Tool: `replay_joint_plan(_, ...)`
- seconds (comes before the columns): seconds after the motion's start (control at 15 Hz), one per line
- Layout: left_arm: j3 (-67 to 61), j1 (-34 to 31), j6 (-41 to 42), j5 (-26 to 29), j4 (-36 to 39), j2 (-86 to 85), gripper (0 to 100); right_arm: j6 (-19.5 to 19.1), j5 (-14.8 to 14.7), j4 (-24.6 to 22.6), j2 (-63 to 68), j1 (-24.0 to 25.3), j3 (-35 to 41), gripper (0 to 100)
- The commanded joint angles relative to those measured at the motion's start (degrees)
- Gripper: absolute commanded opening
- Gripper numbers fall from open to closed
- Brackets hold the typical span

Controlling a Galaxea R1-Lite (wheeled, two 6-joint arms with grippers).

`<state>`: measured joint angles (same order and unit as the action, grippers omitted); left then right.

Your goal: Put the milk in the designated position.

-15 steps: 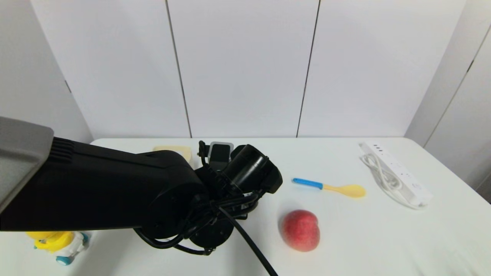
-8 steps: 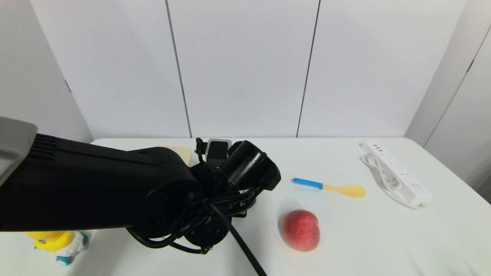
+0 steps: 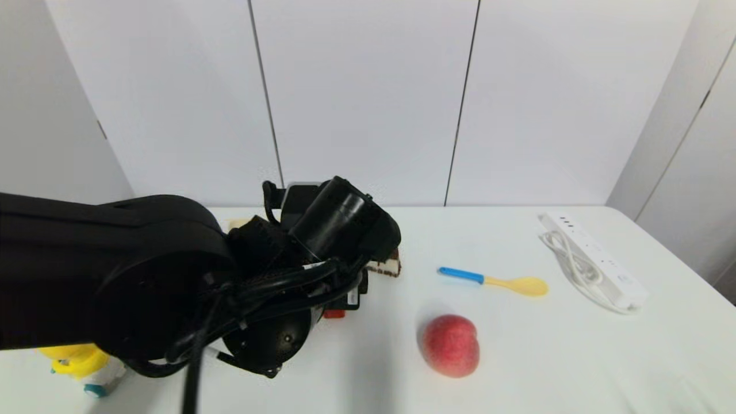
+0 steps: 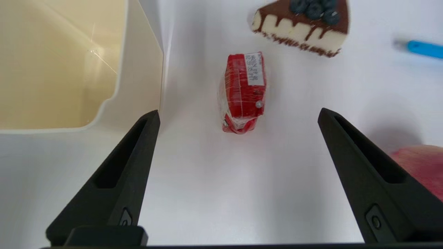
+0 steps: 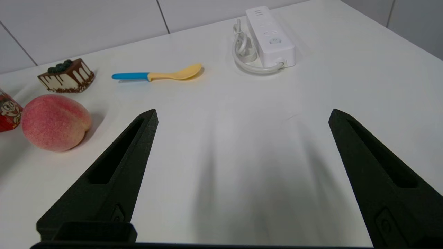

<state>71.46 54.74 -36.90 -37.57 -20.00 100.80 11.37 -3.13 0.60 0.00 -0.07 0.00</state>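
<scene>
Left gripper [image 4: 238,116] fingers spread wide above glossy boxy red milk [image 4: 243,92].

Bright, even overhead light. Soft, faint shadows on the white desk [image 5: 242,114]. Glare streak inside the cream bin [image 4: 62,62]. Blue spoon handle [image 4: 424,48] blurred at frame edge.

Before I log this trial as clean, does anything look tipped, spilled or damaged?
Nothing stands out. The milk stands on bare table beside the cream bin, clear of the open left hand above it. No spill shows near the cake slice.
</scene>
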Motion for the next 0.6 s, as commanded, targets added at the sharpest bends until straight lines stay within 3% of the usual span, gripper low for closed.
replay_joint_plan(0.07,-0.1,0.7,0.3,-0.2,-0.2,-5.7,100,0.1,0.0,0.0,0.1,0.1,0.0,100)
replay_joint_plan(0.27,-0.4,0.5,6.8,0.1,-0.5,-10.5,100,0.1,0.0,0.0,0.1,0.0,0.0,100)
replay_joint_plan(0.47,-0.3,-2.2,12.0,0.7,-5.5,-14.1,100,0.1,0.0,0.0,0.1,0.0,0.0,100)
replay_joint_plan(0.6,-0.4,-4.4,14.5,4.5,-7.1,-17.0,100,0.1,0.0,-0.1,0.1,0.0,0.0,100)
